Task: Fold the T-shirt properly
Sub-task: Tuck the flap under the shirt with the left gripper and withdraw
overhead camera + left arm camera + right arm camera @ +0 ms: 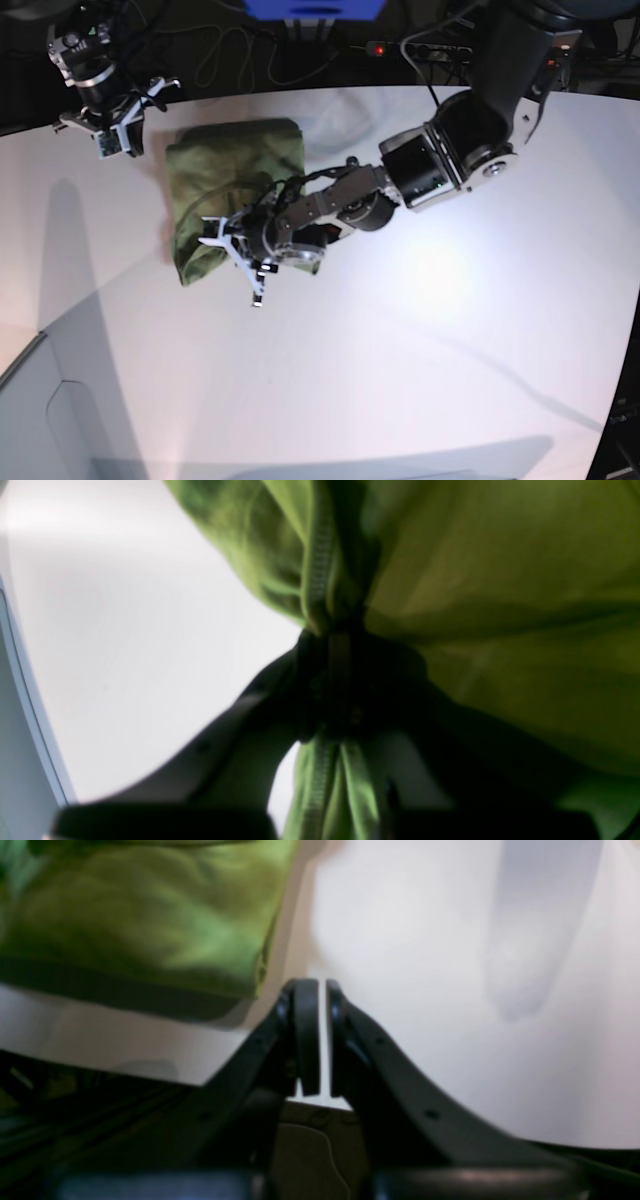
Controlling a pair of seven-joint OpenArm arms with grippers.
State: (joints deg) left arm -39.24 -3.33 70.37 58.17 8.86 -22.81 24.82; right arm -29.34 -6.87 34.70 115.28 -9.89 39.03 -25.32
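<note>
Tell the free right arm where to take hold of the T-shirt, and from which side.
Grip the T-shirt at its far corner nearest the right gripper, whose jaws are nearly shut on nothing. Come in from the open table beside that edge, low and level: there the folded layers end in a clean side. The left gripper already pinches the near hem.

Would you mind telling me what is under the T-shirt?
The white table shows all round the T-shirt. The left gripper pinches a hemmed fold. Whatever lies beneath the cloth is covered.

One T-shirt [235, 175], one table [450, 330] — two arms, two hands.
</note>
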